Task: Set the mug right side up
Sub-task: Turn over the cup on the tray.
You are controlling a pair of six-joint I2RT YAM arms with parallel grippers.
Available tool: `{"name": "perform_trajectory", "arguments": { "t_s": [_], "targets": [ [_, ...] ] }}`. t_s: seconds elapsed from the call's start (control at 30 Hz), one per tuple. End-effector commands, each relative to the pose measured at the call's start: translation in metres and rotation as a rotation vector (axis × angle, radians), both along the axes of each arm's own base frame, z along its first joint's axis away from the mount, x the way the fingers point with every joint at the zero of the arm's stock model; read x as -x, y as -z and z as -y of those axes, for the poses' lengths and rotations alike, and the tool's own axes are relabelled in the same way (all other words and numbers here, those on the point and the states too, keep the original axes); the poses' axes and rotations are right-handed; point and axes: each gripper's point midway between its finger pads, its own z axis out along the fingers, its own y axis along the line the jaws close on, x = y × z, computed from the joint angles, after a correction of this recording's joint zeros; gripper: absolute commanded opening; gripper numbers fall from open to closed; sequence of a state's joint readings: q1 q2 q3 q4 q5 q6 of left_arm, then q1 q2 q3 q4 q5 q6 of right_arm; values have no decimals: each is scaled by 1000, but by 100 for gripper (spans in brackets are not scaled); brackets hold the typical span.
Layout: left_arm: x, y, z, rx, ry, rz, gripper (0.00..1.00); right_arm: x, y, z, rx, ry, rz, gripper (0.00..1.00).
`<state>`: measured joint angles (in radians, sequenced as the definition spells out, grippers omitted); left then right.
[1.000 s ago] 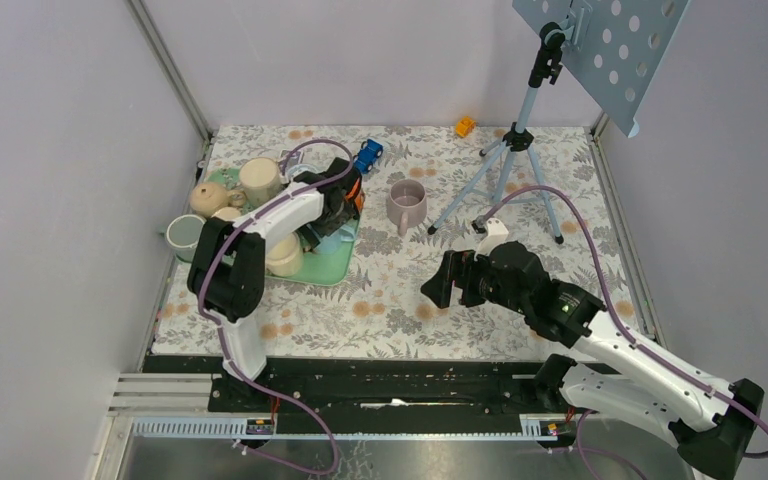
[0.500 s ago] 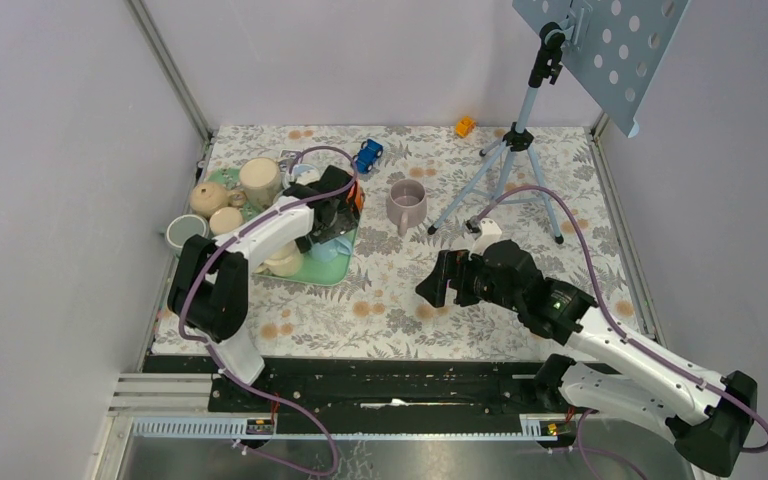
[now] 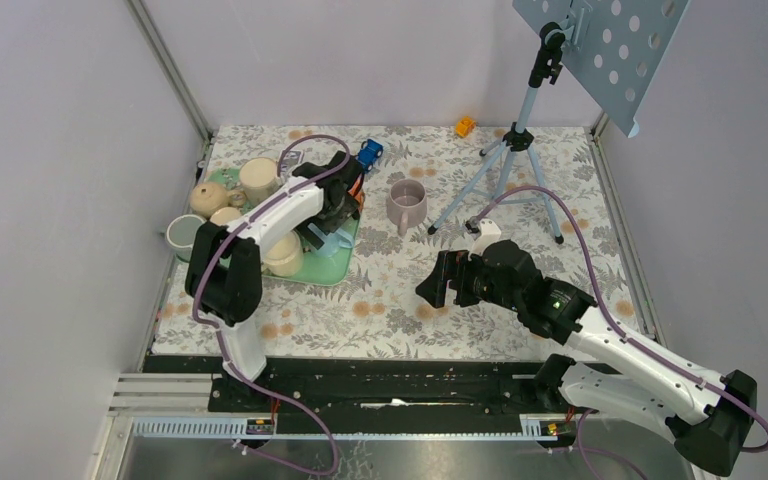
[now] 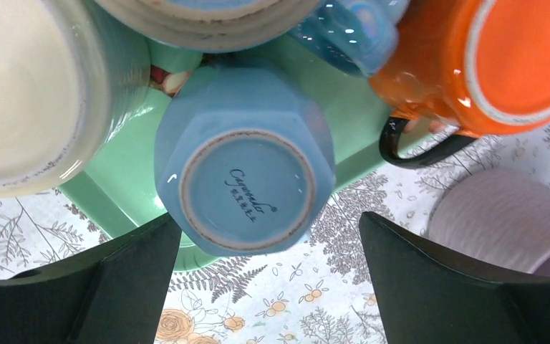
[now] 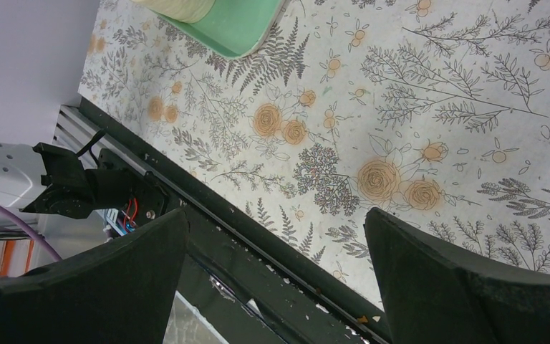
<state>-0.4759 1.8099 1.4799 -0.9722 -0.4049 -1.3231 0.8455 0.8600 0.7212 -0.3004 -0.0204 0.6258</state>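
grey walls point(image 3: 60, 150) close in a table spread with a floral cloth point(image 3: 400, 290), and a tripod point(image 3: 505, 165) carrying a perforated panel point(image 3: 610, 50) stands at the far right. both arms reach in from the near edge. the right arm point(image 3: 610, 340) lies low over bare cloth, well apart from any crockery, and the left arm point(image 3: 260, 225) bends over a green tray point(image 3: 332, 268) at the left. the tray is crowded with mugs: cream ones point(image 3: 258, 178) toward its left side, an orange mug point(image 4: 487, 64) and a blue mug point(image 4: 247, 143) near its right edge. a purple mug point(image 3: 406, 205) stands mouth up on the cloth just right of the tray.

the blue mug looks to be the one the task means. it sits upside down in the tray, its foot ring and maker's mark point(image 4: 249, 195) facing the left wrist camera. the left gripper point(image 4: 270, 229) hangs above it with fingers spread wide, one to each side of the base and neither touching it. the right gripper point(image 5: 276, 215) is likewise spread wide, holding nothing, with only cloth beneath.

by my reading the task is barely begun. the approach is lined up, but no grip is made, and the lift, the flip and the setting down mouth up are all left to do.
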Motion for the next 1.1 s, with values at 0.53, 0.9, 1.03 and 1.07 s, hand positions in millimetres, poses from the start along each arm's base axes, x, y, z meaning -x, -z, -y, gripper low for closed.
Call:
{"name": "perform_trajectory", "arguments": {
  "t_s": [0.53,0.9,1.03,1.07],
  "targets": [
    [-6,28,-28,101,-208,-107,99,1,-3,-2,-15,-16,9,100],
    [-10,34,-20,146,-99,-82,58,1,3,-5,-18,-21,-5,100],
    [-6,34,-16,167,-20,-71,25,0,7,-8,-20,-27,-8,100],
    [-5,34,-15,169,-4,-68,17,0,8,-9,-20,-29,-8,100]
  ]
}}
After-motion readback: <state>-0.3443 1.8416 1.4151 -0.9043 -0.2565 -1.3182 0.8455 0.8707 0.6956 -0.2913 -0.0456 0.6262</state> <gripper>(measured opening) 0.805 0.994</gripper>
